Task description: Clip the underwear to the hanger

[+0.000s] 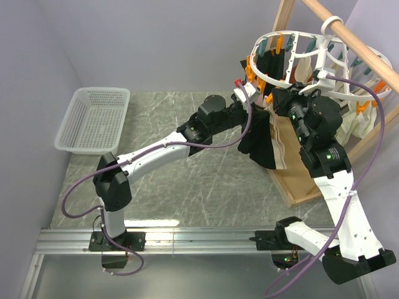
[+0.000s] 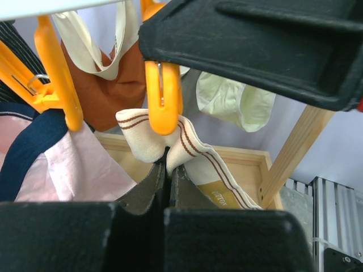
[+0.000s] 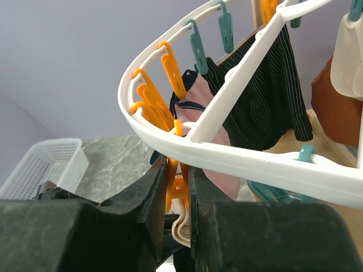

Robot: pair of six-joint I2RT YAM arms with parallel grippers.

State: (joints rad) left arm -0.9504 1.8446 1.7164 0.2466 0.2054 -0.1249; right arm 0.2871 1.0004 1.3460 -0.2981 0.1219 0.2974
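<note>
Underwear (image 1: 265,146): where is it?

Start with the table (image 1: 187,180). Above its far right corner the hanger (image 1: 293,37) hangs tilted from a rod (image 1: 355,43). The underwear dangles just below the hanger's near rim, between the two arms, off the table.

And the left gripper (image 2: 167,170)?

Its fingers are pressed together, pinching the waistband (image 2: 193,150) from below.

The right gripper (image 3: 177,170)?

Its fingers squeeze an orange clip (image 2: 163,102) under the hanger's rim. The clip's lower end touches the waistband's top edge; whether it bites the cloth I cannot tell.
</note>
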